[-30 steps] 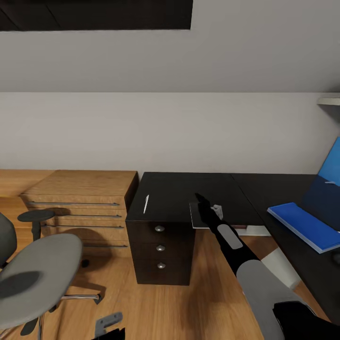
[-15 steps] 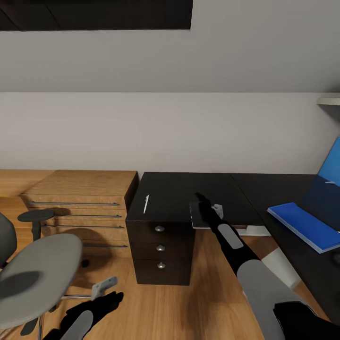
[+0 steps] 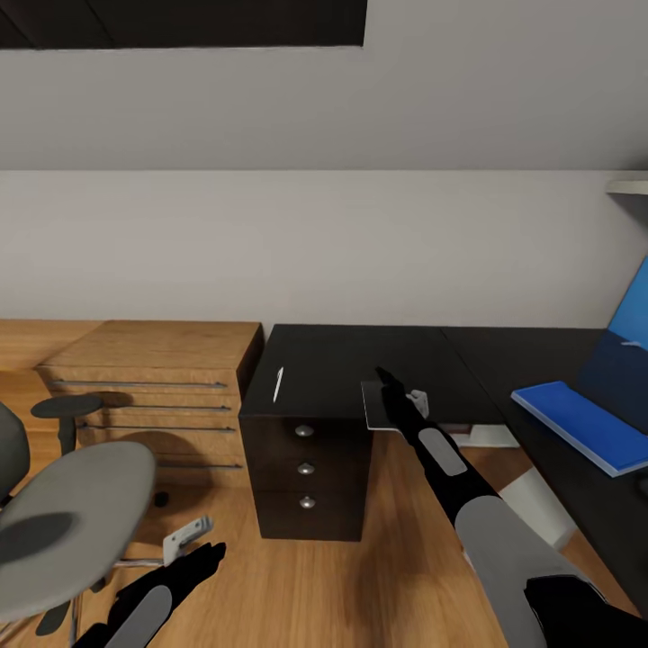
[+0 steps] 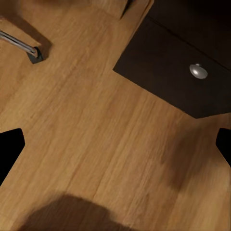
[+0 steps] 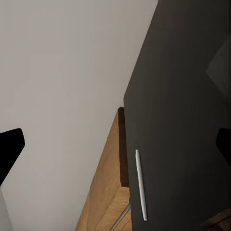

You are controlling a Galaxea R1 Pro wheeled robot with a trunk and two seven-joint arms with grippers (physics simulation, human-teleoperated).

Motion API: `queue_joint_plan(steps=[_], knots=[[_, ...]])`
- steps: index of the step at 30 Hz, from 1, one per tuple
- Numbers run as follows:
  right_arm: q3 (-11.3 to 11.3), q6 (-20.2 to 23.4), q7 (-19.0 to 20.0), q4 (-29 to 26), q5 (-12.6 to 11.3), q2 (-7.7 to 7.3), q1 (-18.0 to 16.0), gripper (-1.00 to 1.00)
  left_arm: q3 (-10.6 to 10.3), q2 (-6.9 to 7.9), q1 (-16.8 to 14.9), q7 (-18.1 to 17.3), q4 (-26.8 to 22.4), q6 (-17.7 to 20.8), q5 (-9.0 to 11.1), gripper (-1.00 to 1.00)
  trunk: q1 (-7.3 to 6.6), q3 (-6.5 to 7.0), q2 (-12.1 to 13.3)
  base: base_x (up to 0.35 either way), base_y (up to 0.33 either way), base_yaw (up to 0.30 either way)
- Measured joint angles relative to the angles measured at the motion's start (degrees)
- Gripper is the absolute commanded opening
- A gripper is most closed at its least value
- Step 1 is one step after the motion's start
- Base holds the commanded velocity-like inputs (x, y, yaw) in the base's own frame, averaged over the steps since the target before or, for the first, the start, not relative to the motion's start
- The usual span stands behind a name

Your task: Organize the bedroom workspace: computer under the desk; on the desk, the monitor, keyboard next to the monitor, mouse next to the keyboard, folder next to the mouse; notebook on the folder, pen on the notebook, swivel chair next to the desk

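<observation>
Right gripper [image 3: 385, 378] hovered over the notebook [image 3: 378, 407] at the bench [image 3: 333, 360] near edge (spread in wrist view). Pen [image 3: 278, 384] lay left; folder [image 3: 576, 423] far right. Left gripper [image 3: 200, 540] spread, low over floor.

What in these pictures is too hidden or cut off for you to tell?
- Notebook, head view: the right arm covers most of it, so the cover is unclear.
- Right end effector, head view: dark against the black desk; open or shut is unclear there.
- Folder, head view: its far end is cut off by the picture's right edge.
- Swivel chair, head view: cropped at the left edge; its base is mostly hidden under the seat.
</observation>
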Motion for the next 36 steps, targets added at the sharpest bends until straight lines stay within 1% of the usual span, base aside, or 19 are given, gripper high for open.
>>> queue_joint_plan(steps=[8, 11, 14, 19, 23, 30, 34, 36], knots=[[0.0, 0.0, -1.9, 0.0, -0.1, 0.16, 0.0, 1.00, 0.0, -0.11, 0.0, 0.0, 0.6, -1.1, 0.0, 1.00, 1.76, -1.44, -3.2, 0.000, 0.000, 0.000], [0.0, -0.1, -2.4, -0.1, -0.1, 0.18, 0.0, 1.00, -0.1, -0.14, 0.0, 0.1, 0.8, -3.2, 0.0, 1.00, 2.42, -1.98, -4.4, 0.000, 0.000, 0.000], [0.0, -0.1, -2.4, 0.0, -0.1, 0.23, 0.0, 1.00, -0.1, -0.14, 0.0, 0.2, 0.8, -4.0, 0.1, 1.00, 3.08, -2.51, -5.6, 0.000, 0.000, 0.000], [0.0, -0.1, -2.6, 0.0, 0.0, 0.21, 0.0, 1.00, -0.1, -0.11, 0.0, 0.2, 0.8, -4.3, 0.1, 1.00, 4.17, -3.41, -7.6, 0.000, 0.000, 0.000], [0.1, -0.1, -3.7, -0.1, 0.0, 0.20, 0.0, 1.00, -0.1, -0.07, 0.0, 0.3, 0.8, -4.3, 0.2, 1.00, 5.05, -4.13, -9.2, 0.000, 0.000, 0.000], [0.1, -0.1, -3.9, -0.1, 0.0, 0.24, 0.0, 1.00, -0.1, -0.06, 0.0, 0.3, 1.0, -4.3, 0.2, 1.00, 6.59, -5.39, -12.0, 0.000, 0.000, 0.000], [0.1, -0.1, -3.7, -0.2, 0.0, 0.14, 0.0, 1.00, -0.1, -0.14, 0.0, 0.1, 2.6, -4.3, 0.0, 1.00, 7.47, -6.11, -13.6, 0.000, 0.000, 0.000], [0.1, -0.1, -3.6, -0.2, 0.0, 0.08, 0.0, 1.00, -0.1, -0.14, 0.0, 0.1, 2.7, -4.3, -0.1, 1.00, 7.48, -6.11, -13.7, 0.000, 0.000, 0.000]])
